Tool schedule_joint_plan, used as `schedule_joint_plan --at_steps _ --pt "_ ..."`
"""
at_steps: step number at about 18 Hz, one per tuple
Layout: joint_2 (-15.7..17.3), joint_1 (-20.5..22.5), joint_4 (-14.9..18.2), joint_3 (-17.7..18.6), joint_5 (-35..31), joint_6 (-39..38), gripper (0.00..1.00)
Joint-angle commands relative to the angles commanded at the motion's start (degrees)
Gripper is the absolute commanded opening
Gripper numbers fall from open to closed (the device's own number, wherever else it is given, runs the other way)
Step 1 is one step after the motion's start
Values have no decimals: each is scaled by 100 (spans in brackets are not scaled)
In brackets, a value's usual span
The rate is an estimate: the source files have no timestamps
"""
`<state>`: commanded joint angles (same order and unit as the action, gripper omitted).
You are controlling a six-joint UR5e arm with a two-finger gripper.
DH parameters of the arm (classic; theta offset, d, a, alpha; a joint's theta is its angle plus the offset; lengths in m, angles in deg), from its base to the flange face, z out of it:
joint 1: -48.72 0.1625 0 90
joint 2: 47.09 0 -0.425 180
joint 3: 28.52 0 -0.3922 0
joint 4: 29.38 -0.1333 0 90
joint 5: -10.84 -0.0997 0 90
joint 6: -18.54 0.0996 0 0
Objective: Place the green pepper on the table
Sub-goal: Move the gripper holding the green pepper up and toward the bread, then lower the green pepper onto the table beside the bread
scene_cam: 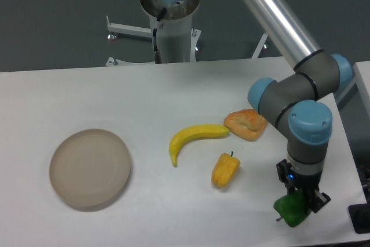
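Camera: end effector (300, 201) grips glossy, lumpy green pepper (291, 211) at matte white table (173, 91).

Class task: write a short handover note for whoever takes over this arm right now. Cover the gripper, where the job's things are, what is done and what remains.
Gripper: shut on the green pepper, at the table's front right corner.
Whether the pepper touches the table yet cannot be told.
Done: pepper gripped.
Left: set it down, open the fingers, lift away.
Nearby: yellow pepper, banana, pastry; plate at the left.
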<state>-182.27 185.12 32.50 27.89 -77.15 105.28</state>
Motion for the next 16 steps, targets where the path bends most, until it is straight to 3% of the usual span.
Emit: schedule_joint_plan --at_steps 2,7,12,16 --pt "237 140 9 316 123 35 31" --pt "695 544 387 976 256 246 31" --pt "818 975 404 1398 589 659 31" --pt "845 1134 492 1645 889 309 31"
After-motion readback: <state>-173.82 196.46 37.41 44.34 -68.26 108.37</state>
